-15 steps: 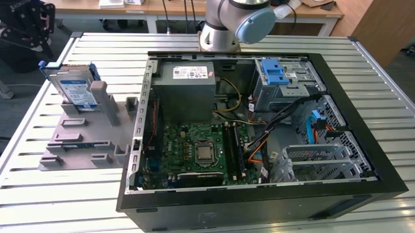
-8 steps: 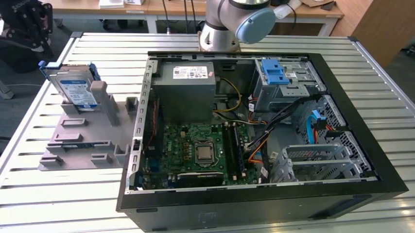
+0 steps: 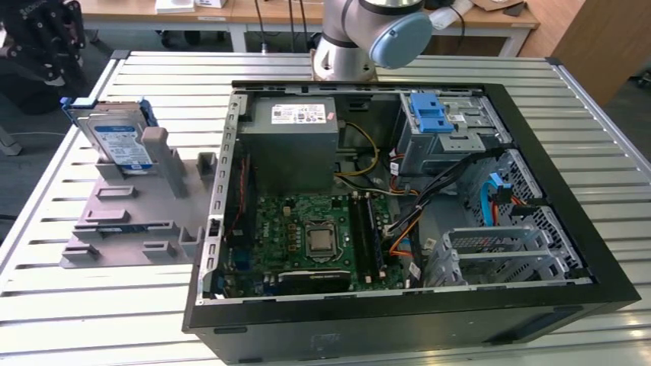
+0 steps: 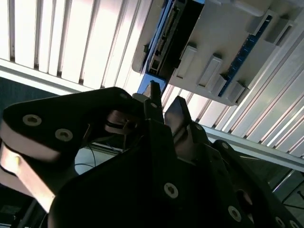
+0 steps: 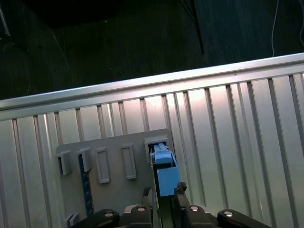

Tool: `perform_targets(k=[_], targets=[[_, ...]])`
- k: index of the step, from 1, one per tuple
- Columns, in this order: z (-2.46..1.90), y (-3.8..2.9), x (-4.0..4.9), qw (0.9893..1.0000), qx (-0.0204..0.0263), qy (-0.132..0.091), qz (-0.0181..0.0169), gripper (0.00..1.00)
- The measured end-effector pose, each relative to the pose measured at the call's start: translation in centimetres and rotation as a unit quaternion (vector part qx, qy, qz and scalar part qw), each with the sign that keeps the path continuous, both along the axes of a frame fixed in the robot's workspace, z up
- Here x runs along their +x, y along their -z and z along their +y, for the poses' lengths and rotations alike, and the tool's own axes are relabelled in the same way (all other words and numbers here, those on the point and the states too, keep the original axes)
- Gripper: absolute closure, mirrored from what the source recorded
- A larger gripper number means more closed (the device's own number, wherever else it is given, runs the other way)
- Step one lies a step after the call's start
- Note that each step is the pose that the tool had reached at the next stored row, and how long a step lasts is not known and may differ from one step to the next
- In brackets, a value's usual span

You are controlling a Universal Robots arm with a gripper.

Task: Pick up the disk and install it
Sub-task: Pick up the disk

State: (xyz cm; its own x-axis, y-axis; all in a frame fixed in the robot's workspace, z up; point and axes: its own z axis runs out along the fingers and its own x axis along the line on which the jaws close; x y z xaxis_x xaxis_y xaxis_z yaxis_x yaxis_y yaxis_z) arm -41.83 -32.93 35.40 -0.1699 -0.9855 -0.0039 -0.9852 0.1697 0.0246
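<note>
The disk, silver with a white-and-blue label and a blue bracket, stands on edge in the grey holder block at the exterior view's left. My gripper hangs above and just behind it, apart from it. In the first wrist view the gripper is open, its two tips lined up on either side of the disk's blue edge below. In the second wrist view the gripper has a narrow gap with nothing in it, and the disk's connector edge lies beyond.
An open black computer case fills the middle of the slatted metal table. It holds a grey drive cage with a blue latch, a motherboard and a power supply. The arm's base stands behind the case.
</note>
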Motion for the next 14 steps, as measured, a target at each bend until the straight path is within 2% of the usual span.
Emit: perform_targets(k=[3, 4, 5, 6, 9, 11, 14], targets=[[0.0, 0.04, 0.0, 1.0, 0.0, -0.002, -0.0001, 0.59], [0.0, 0.07, 0.0, 1.0, 0.0, -0.006, -0.0002, 0.53], [0.0, 0.12, 0.0, 0.9999, 0.0, -0.014, -0.0003, 0.53], [0.0, 0.17, 0.0, 0.9997, 0.0, -0.023, -0.0004, 0.47], [0.0, 0.36, 0.0, 0.9987, 0.0, -0.05, -0.001, 0.47], [0.0, 0.48, -0.03, 0.9982, -0.0003, -0.059, -0.0033, 0.47], [0.0, 0.68, -0.25, 0.9981, -0.0033, -0.06, -0.01, 0.47]])
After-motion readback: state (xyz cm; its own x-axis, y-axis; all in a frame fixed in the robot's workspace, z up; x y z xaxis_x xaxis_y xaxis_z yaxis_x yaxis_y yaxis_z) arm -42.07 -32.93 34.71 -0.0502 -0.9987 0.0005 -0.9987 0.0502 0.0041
